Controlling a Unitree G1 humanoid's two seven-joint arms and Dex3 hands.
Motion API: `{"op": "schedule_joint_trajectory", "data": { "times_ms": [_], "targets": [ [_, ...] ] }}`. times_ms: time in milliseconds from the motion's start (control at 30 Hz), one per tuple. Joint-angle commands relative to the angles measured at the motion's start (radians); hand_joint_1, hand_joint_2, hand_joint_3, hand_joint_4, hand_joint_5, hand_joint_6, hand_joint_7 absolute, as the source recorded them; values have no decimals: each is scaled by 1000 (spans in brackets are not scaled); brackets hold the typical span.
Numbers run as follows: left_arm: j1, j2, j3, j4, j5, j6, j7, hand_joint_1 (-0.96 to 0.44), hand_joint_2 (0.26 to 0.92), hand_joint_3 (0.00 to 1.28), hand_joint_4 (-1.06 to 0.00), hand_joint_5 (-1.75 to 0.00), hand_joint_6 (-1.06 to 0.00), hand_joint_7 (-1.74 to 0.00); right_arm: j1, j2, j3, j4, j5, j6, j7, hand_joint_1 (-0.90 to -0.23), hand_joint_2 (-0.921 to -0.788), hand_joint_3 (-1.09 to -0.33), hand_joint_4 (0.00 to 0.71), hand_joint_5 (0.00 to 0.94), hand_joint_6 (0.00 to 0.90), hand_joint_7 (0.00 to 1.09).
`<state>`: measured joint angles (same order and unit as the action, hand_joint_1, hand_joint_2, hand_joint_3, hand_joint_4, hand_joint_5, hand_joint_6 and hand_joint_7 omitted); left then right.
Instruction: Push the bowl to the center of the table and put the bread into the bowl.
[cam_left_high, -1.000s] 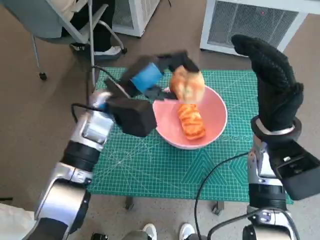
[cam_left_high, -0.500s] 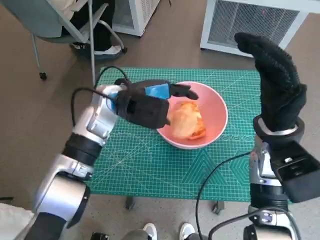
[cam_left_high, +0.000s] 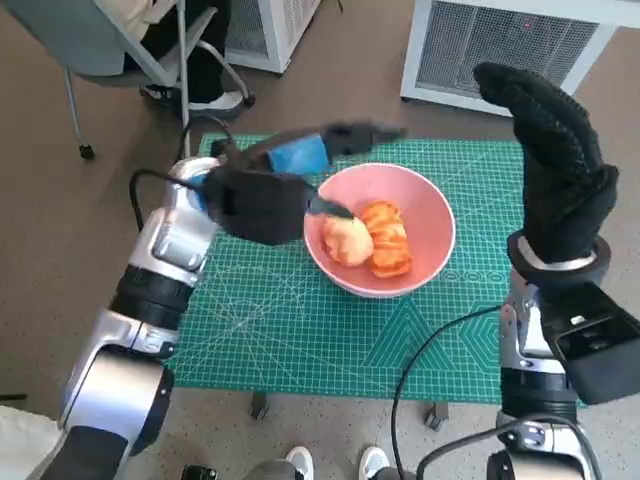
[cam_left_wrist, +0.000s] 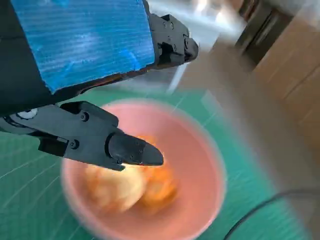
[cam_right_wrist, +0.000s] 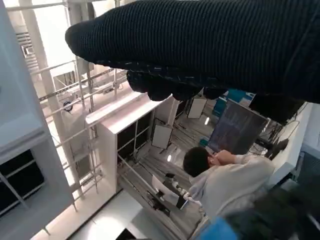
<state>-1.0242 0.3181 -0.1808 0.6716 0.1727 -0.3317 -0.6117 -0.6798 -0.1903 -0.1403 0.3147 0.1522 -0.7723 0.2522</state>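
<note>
I see the pale round bread roll (cam_left_high: 346, 240) lying in the shallow pink bowl (cam_left_high: 430, 205) now, beside a striped orange-brown pastry (cam_left_high: 386, 238); a second ago my left hand (cam_left_high: 290, 160) carried that roll above the rim. That black hand with the blue-taped back has since let go and stayed at about the same height: it hovers over the near-left rim with its fingers (cam_left_wrist: 131, 150) spread apart and nothing in them. The left wrist view is blurred but shows both breads under the fingers. My right hand (cam_left_high: 552, 160), in its black knitted glove, has stayed raised at the right, upright, holding nothing, fingers roughly straight. The bowl sits near the middle of the green gridded cutting mat (cam_left_high: 300, 330) that covers the tabletop. Around it is brown floor, a grey chair (cam_left_high: 100, 50) at the upper left, and white vented cabinets (cam_left_high: 500, 45) behind. In the right wrist view a person (cam_right_wrist: 225, 182) in a pale top sits
</note>
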Motion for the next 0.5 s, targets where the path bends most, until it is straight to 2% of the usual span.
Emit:
{"op": "schedule_joint_trajectory", "data": {
  "times_ms": [33, 133, 200, 267, 300, 367, 500],
  "targets": [
    [24, -24, 72, -31, -72, -73, 72, -352, 921, 142, -163, -57, -343, -108, 9, -3, 1, -20, -15, 23, -17, -595, -921, -707, 318, 1, 48, 624],
    [37, -45, 116, -54, -117, -100, 117, -364, 921, 207, -245, -62, -373, -183, 4, -4, 0, -34, -24, 34, -29, -592, -921, -707, 318, 1, 48, 624],
    [52, -75, 165, -70, -171, -133, 162, -386, 921, 262, -297, -37, -293, -381, -5, -6, -1, -42, -37, 44, -43, -592, -921, -708, 318, 1, 48, 624],
    [61, -97, 196, -76, -206, -158, 191, -432, 921, 329, -320, -26, -220, -508, -12, -8, -3, -47, -47, 51, -54, -596, -921, -711, 318, 0, 49, 624],
    [66, -112, 211, -84, -230, -170, 203, -442, 921, 343, -324, -24, -205, -535, -16, -9, -4, -47, -52, 54, -59, -597, -921, -711, 318, 0, 49, 625],
    [76, -152, 241, -109, -289, -190, 220, -491, 921, 425, -314, -11, -95, -670, -28, -11, -5, -49, -61, 64, -69, -601, -921, -713, 314, 0, 50, 626],
    [83, -219, 286, -157, -408, -212, 224, -538, 921, 531, -238, -5, -19, -679, -47, -15, -2, -62, -74, 93, -87, -620, -921, -714, 308, 0, 50, 628]
  ]
}}
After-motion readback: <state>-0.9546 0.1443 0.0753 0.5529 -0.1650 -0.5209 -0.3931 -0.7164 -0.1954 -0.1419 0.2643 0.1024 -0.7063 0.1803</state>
